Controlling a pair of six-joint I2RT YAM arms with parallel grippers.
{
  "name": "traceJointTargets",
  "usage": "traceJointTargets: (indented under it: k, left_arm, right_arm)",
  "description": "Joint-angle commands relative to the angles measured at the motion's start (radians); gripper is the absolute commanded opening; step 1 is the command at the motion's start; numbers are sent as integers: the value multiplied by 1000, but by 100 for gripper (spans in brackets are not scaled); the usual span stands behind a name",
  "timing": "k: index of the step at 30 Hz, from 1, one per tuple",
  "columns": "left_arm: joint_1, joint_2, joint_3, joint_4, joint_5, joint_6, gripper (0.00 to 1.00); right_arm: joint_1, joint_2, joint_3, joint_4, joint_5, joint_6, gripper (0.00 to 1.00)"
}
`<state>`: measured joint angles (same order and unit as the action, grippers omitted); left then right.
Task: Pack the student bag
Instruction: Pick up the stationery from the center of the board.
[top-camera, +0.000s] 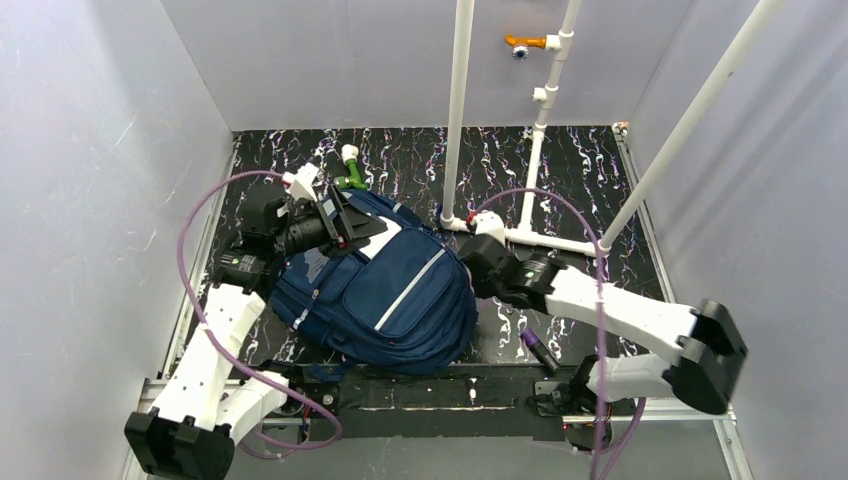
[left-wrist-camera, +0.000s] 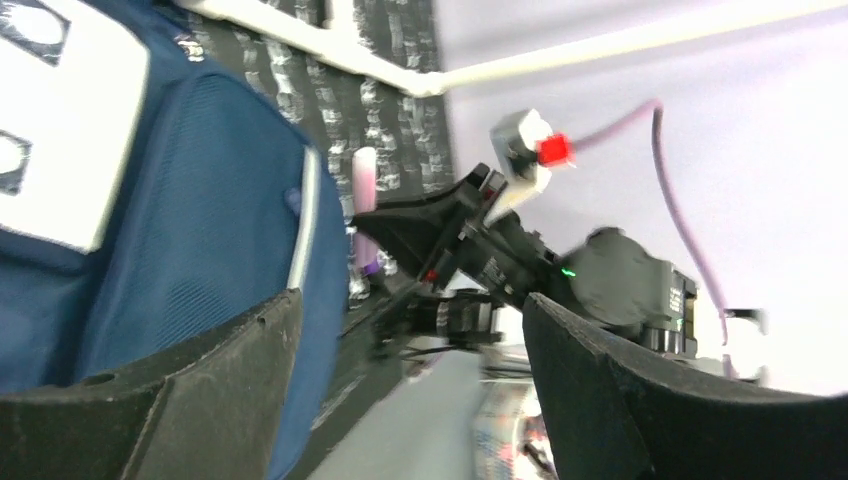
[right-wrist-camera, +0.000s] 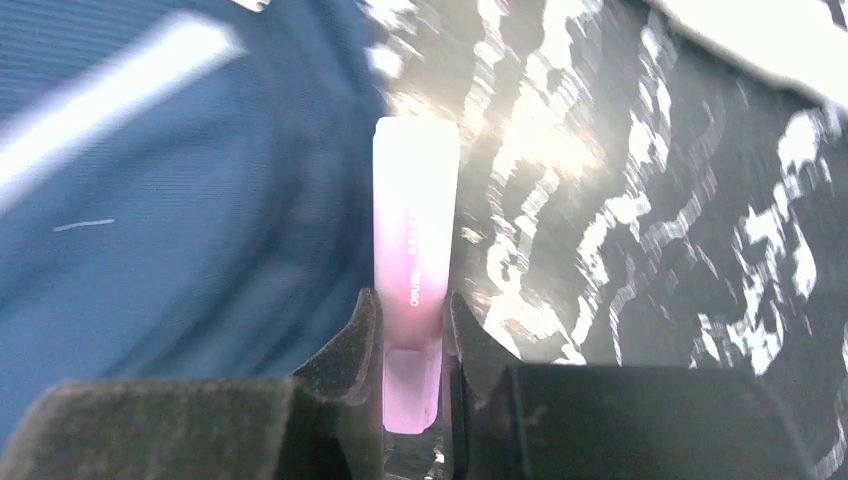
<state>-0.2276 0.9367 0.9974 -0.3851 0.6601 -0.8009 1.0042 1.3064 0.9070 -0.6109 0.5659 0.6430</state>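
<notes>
Packing appears to be at an early stage, judging by what lies outside. The student bag (top-camera: 390, 300) lies flat on the dark marbled desk (top-camera: 580, 170) between the two arms, striped front uppermost. The right fingers (right-wrist-camera: 345, 370) are clamped on the lower end of a pink highlighter (right-wrist-camera: 415, 250), which sits just beside the bag's flank and not inside it. The left fingers (left-wrist-camera: 210, 380) stand wide apart with nothing between them, at the bag's upper end near the white patch. Whether an opening is unzipped there cannot be determined. Outstanding items: a dark purple pen (top-camera: 540, 350) on the desk near the right arm's base, and a green-and-white item (top-camera: 350, 172) beyond the bag's far end. The bag's contents cannot be seen.
</notes>
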Motion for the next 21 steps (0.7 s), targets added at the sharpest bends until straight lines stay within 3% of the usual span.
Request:
traceJointTargets:
  k: [1,4,7,9,11,18,19,21]
  left_arm:
    - [-26,65,-111,441,198,-334,80]
    - [-88,111,-36,409,170,-275,81]
    - [-109,101,-13,353,88,-266,81]
    - [-113,84,20,198,5,-187,80]
    - [-120,68,19,155,-31,-155,77]
    - [-121,28,15,44,-122,-89,49]
    - [-121,26,18,33,-130,-80,49]
    - [-120,17,12,14,-150,-65,60]
  right_arm:
    - [-16,-149,131,257,-402,-429,1]
    - [-15,-58,283,244,-669,-452,1]
    - [-9,11,350,303,-777,-436,1]
    - [-6,37,369,343,-786,-433,1]
    - [-4,67,390,363,-797,-438,1]
    - [1,118,427,390,-751,-443,1]
    - [2,122,429,391,-741,-440,1]
    - [4,128,432,390,-720,-438,1]
